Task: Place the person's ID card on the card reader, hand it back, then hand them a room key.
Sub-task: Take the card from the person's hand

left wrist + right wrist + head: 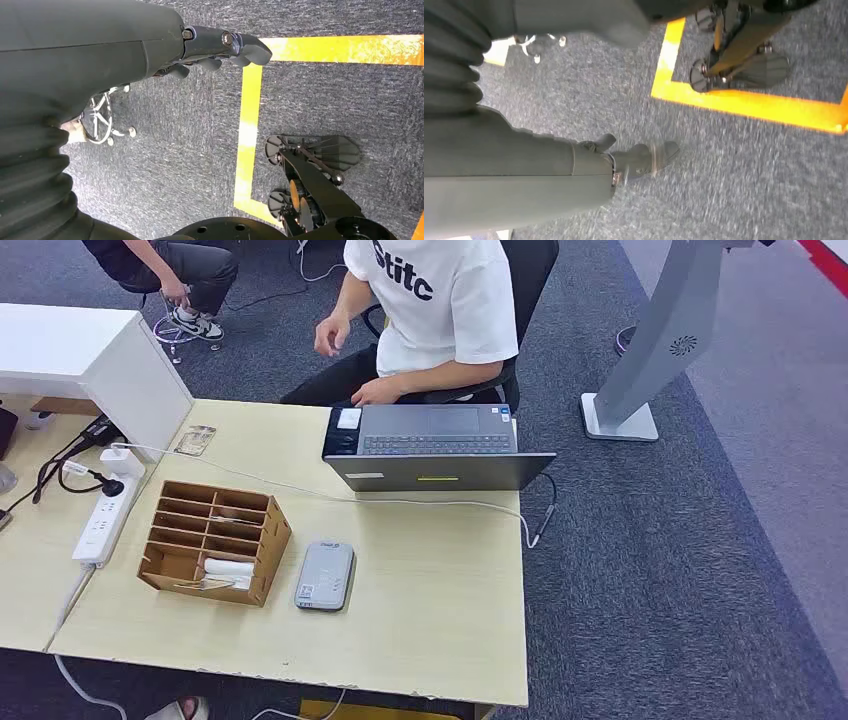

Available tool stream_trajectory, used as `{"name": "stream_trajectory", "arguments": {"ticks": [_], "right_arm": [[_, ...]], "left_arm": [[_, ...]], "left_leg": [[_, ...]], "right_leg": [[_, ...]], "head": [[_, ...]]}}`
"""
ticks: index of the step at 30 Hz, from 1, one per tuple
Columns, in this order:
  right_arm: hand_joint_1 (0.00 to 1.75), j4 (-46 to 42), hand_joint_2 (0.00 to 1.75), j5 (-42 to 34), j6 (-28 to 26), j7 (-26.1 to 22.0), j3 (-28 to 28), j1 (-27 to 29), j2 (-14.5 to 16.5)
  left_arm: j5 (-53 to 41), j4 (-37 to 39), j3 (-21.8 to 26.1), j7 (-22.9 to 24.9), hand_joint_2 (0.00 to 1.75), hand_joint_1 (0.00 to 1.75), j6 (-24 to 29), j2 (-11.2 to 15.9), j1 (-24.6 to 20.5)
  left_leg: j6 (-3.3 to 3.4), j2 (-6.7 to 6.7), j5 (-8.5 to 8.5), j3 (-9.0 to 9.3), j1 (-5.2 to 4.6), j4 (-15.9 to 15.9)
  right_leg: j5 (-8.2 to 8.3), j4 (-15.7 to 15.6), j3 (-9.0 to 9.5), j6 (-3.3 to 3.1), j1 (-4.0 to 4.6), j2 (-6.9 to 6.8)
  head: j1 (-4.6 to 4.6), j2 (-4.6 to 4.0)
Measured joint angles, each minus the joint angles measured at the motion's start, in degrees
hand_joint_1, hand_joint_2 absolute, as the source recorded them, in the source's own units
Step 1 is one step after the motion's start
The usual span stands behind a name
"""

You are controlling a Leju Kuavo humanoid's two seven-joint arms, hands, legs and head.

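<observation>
a flat, rounded-corner grey card reader point(325, 576) lay on the pale wood-grain desk point(440, 580), just beside a brown cardboard organizer point(213, 540) with open pigeonhole slots; white cards or paper sleeves point(227, 569) sat in its lower compartments. whether any of these was the room key could not be told, and no id card could be made out. behind the reader stood an open grey laptop point(435, 445) with a thin white cable point(420, 502) trailing across the desk in front of it. a white power strip point(105, 515) lay at the desk's left side. a person in a white printed t-shirt point(432, 300) sat in a dark chair beyond the laptop.

the left hand point(220, 47) hung over speckled grey carpet point(190, 150) crossed by glossy yellow tape point(248, 125), its dark fingers slightly curled and holding nothing. the right hand point(634, 160) hung over the same carpet, motion-blurred, fingers extended and empty.
</observation>
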Motion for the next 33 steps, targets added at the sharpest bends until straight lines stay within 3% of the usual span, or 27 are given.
{"name": "stream_trajectory", "arguments": {"ticks": [6, 28, 33], "right_arm": [[0.00, 0.1, 1.75, 0.8, -0.4, -0.9, -0.4, -1.1, 0.3], [0.00, 5.0, 1.75, 13.0, -8.7, -13.6, -12.1, -16.3, 7.4], [0.00, 5.8, 1.75, 14.9, -9.4, -14.9, -13.8, -17.5, 8.1]], "left_arm": [[0.0, 0.0, 0.1, -1.6, 1.75, 0.00, 0.5, -0.4, -0.9], [0.7, 3.6, 10.0, -29.7, 1.75, 0.00, 7.0, -8.4, -15.1], [0.1, 4.2, 11.4, -33.2, 1.75, 0.00, 7.6, -9.5, -16.8]], "left_leg": [[-0.01, 0.00, 0.02, -0.02, 0.00, 0.0], [-0.12, 0.38, 0.20, 0.05, 0.05, 0.0], [-0.15, 0.70, 0.21, 0.08, 0.15, 0.0]], "right_leg": [[0.02, 0.0, -0.02, -0.01, 0.00, 0.00], [0.38, 0.0, -0.11, -0.18, 0.04, 0.39], [0.45, 0.0, -0.18, -0.29, 0.12, 0.67]], "head": [[0.01, 0.00], [0.02, 0.00], [-0.01, 0.00]]}}
